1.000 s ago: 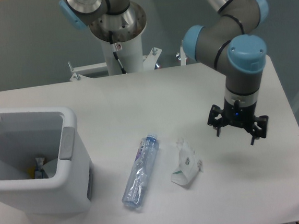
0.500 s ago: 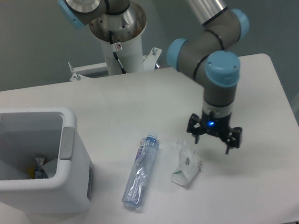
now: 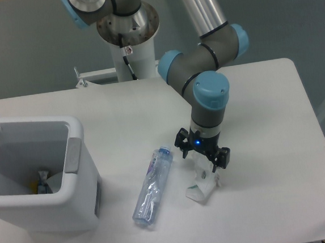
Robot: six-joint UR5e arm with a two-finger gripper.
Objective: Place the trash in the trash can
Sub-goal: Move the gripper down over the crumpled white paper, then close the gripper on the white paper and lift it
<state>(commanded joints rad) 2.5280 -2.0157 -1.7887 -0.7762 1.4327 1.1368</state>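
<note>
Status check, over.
Hand open, above white paper packet with green print. Clear plastic bottle with blue cap lies beside it. White plastic bin unobstructed.

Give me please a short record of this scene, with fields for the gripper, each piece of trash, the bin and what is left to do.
gripper: open, directly above the packet, holding nothing
packet: white with green print, lying on the table, right of the bottle
bottle: clear, blue cap, lying on its side between bin and packet
bin: white, at the left edge of the table, some items already inside
table: white
left to do: both packet and bottle are outside the bin
</note>
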